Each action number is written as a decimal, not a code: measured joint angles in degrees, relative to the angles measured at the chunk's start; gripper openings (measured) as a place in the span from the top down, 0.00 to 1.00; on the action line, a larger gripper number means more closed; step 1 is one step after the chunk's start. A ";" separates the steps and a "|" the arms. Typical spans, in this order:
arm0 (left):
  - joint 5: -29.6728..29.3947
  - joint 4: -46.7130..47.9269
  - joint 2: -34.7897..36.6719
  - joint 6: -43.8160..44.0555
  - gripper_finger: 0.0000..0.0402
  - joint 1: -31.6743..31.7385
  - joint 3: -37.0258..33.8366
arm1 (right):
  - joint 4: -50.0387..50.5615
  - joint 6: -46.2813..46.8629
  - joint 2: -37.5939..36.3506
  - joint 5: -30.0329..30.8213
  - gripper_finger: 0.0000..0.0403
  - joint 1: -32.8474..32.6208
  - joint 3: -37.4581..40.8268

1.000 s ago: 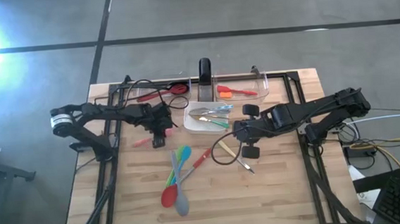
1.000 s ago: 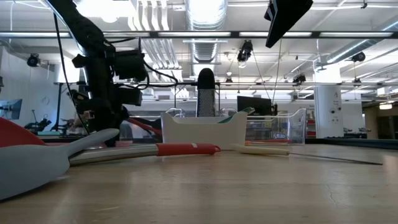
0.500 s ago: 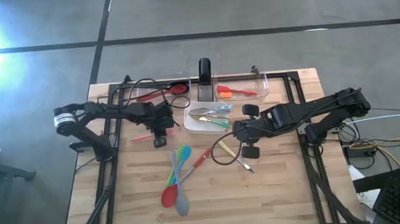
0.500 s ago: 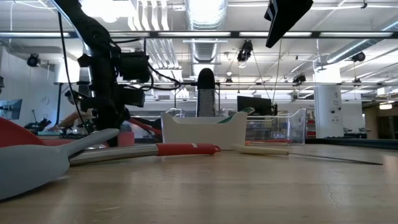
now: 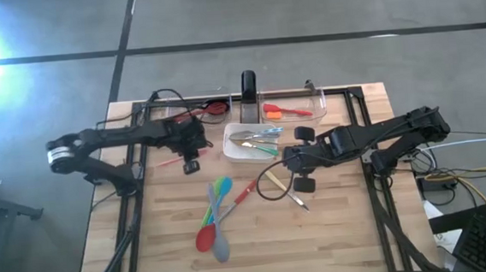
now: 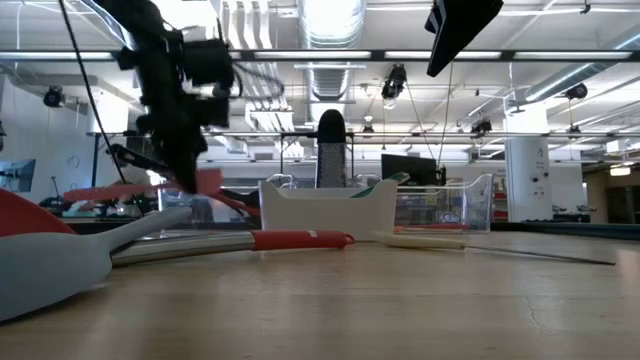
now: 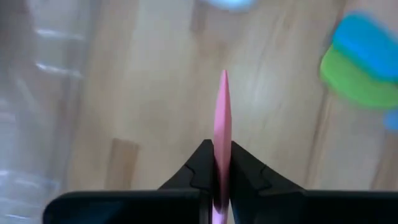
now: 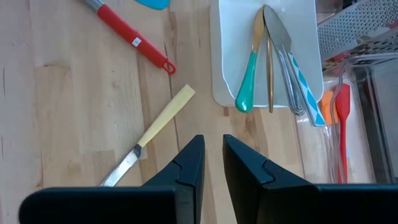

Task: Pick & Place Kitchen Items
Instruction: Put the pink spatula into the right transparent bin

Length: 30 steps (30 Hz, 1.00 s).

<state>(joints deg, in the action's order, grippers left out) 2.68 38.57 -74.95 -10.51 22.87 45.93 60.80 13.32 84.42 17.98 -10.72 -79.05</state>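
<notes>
Left hand (image 7: 221,165) gripping pink utensil (image 7: 221,118)

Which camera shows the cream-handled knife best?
The right wrist view: the cream-handled knife lies mostly visible on the table. The high view shows it small beside the right gripper; the low view shows it edge-on; the left wrist view misses it.

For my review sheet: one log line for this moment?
left gripper: shut on pink spoon, lifted | right gripper: idle above table, empty

Pink utensil (image 7: 221,124) (thin, edge-on) aloft
</notes>
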 joint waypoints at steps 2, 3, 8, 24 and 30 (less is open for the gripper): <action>0.00 -1.29 2.70 1.44 0.94 -0.14 1.02 | -0.45 0.00 0.00 0.02 0.87 0.00 0.00; -0.02 -2.03 4.16 2.10 0.94 -0.22 1.36 | -0.66 0.00 0.00 0.02 0.87 0.00 0.00; -0.41 -8.45 10.26 5.37 0.94 -0.77 1.51 | -4.12 -1.22 0.00 0.04 0.87 0.00 0.00; 5.97 -57.42 16.60 9.00 0.94 -10.12 -0.12 | -55.05 -12.20 -0.35 0.21 0.87 0.22 16.74; 9.08 -64.76 15.51 9.06 0.94 -13.86 -1.18 | -77.98 -13.74 -1.84 0.06 0.85 1.68 24.55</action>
<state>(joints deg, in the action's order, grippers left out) 11.76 -26.20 -59.44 -1.45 9.01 44.75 -17.17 -0.42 82.59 18.04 -9.04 -54.50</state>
